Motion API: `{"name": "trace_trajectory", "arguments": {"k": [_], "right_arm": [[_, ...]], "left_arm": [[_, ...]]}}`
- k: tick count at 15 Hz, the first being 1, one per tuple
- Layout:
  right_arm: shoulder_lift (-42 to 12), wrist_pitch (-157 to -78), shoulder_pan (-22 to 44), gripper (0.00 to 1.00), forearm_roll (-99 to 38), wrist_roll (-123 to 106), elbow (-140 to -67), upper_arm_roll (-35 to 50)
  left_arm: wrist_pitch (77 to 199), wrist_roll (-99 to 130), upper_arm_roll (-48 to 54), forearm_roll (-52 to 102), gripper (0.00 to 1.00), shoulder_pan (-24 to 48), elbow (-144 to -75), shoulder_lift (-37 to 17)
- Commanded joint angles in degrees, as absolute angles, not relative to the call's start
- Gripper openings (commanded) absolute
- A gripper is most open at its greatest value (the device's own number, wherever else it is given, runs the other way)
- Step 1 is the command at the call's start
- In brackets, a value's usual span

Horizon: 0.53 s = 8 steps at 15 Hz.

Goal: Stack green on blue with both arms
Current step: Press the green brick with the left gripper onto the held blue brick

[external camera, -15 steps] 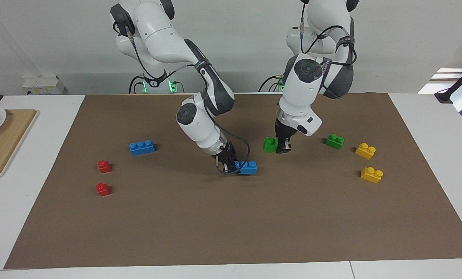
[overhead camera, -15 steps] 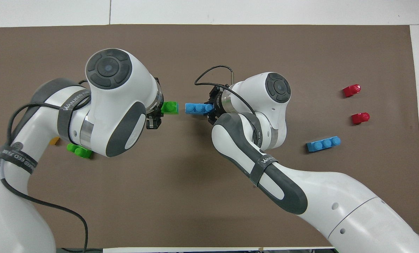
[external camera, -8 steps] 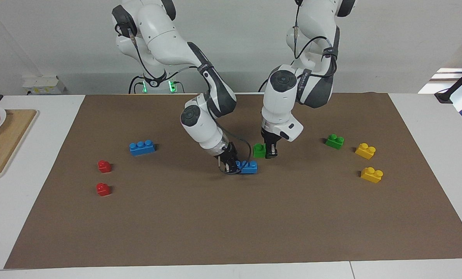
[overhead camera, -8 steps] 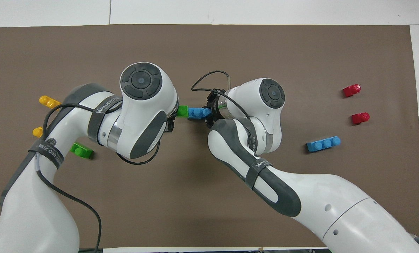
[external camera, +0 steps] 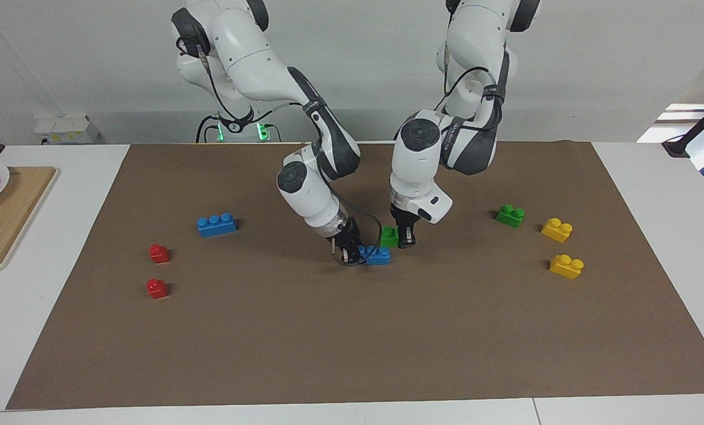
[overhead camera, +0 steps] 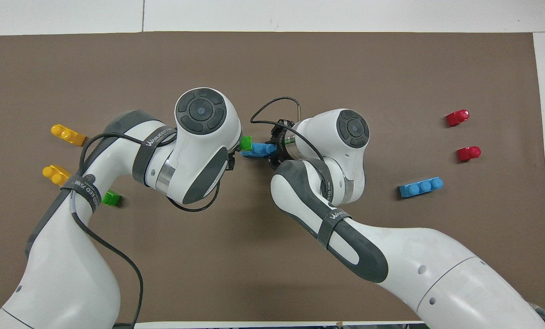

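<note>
My right gripper (external camera: pixel 347 252) is shut on one end of a long blue brick (external camera: pixel 379 255) and holds it low at the brown mat (external camera: pixel 352 330), near the middle. My left gripper (external camera: pixel 404 240) is shut on a small green brick (external camera: pixel 389 236). The green brick hangs just over the blue brick's free end, and I cannot tell whether they touch. In the overhead view the green brick (overhead camera: pixel 246 143) meets the blue brick (overhead camera: pixel 257 150) between the two wrists. A second blue brick (external camera: pixel 217 225) and a second green brick (external camera: pixel 510 215) lie loose on the mat.
Two yellow bricks (external camera: pixel 557 229) (external camera: pixel 566 266) lie toward the left arm's end, beside the loose green brick. Two red bricks (external camera: pixel 159 253) (external camera: pixel 157 288) lie toward the right arm's end. A wooden board (external camera: pixel 9 212) with a plate sits off the mat.
My left gripper has carried the green brick down and a little sideways to the blue brick's free end. My right gripper has kept the blue brick almost in place.
</note>
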State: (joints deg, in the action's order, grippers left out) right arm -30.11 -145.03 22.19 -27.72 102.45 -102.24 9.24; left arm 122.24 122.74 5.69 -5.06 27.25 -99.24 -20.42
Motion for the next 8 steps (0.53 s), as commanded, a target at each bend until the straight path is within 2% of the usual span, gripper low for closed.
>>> {"name": "trace_trajectory", "arguments": {"k": [1,8], "right_arm": [[-29.71,-148.09,22.41,0.00,-28.92,102.83,-104.85,9.23],[-29.53,-150.12,22.50,0.00,-28.92,102.57,-106.17,9.32]], "left_arm": [[123.66,124.37,4.83,-6.24,0.00,28.39,-98.35,-21.45],[126.12,124.45,4.83,-6.86,0.00,29.71,-98.88,-23.03]]}}
